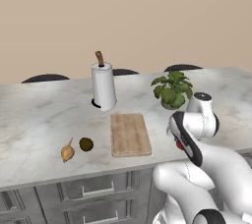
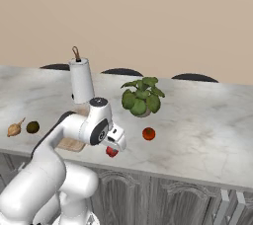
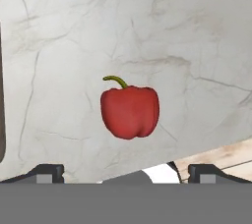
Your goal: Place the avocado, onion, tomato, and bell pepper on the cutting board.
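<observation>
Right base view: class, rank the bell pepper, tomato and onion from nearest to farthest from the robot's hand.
1. Bell pepper, just under the hand.
2. Tomato, on the counter to its right.
3. Onion, far left.

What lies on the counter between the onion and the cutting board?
The avocado sits between the onion and the cutting board, nearer the onion, as the left base view shows.

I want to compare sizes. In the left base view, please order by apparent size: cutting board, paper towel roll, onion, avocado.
1. Cutting board
2. Paper towel roll, though it stands farther back
3. Onion and avocado: they look about alike, so I do not rank them.
</observation>
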Available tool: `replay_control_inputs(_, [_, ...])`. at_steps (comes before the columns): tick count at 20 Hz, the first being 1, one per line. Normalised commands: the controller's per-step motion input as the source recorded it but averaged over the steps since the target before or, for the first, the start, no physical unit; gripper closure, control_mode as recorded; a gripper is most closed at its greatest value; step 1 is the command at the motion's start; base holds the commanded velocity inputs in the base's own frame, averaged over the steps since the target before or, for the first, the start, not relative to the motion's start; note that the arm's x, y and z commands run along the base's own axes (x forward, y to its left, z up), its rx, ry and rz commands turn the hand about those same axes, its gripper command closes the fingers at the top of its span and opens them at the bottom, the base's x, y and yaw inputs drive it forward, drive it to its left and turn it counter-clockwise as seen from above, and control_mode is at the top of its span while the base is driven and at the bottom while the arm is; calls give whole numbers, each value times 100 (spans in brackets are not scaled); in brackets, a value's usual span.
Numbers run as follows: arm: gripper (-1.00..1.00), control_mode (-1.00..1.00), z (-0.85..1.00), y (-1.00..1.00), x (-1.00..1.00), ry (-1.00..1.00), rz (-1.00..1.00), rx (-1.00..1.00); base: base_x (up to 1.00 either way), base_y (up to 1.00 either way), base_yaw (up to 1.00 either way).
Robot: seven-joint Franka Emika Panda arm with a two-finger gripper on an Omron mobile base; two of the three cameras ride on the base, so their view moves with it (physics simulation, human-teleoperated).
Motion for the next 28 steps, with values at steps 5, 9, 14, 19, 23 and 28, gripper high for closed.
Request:
replay_control_inputs(5, [-100, -100, -24, -4, 18, 0, 0, 0, 0, 0, 0])
replay_control_inputs(9, [-100, -100, -21, -4, 19, 0, 0, 0, 0, 0, 0])
replay_control_inputs(14, [-100, -100, -21, -3, 19, 0, 0, 0, 0, 0, 0])
replay_control_inputs(19, [-100, -100, -25, 0, 6, 0, -1, 0, 0, 0, 0])
replay_control_inputs(23, [-100, -100, -28, 0, 0, 0, -3, 0, 0, 0, 0])
replay_control_inputs(28, [100, -100, -31, 0, 0, 0, -3, 0, 0, 0, 0])
